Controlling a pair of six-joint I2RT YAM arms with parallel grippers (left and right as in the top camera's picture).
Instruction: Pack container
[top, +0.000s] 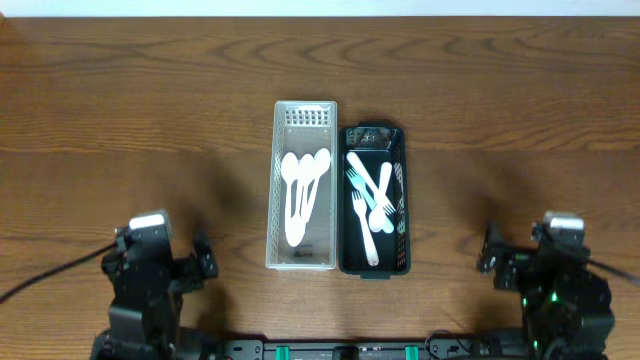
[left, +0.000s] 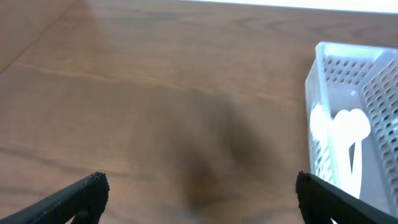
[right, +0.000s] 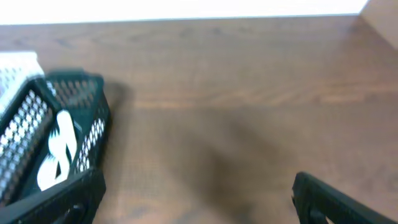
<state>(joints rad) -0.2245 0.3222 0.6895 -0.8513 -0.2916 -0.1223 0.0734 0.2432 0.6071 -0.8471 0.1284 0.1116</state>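
A white perforated container (top: 305, 115) stands at the table's middle and holds several white spoons (top: 303, 190). Right beside it a dark green perforated container (top: 376, 135) holds several white forks (top: 372, 205). My left gripper (left: 200, 196) is open and empty over bare wood, left of the white container (left: 348, 81). My right gripper (right: 199, 196) is open and empty over bare wood, right of the green container (right: 74, 99). In the overhead view the left arm (top: 150, 270) sits at the front left and the right arm (top: 555, 275) at the front right.
The wooden table (top: 140, 110) stretches around both containers. The two containers touch side by side. The table's far edge meets a white wall at the top of both wrist views.
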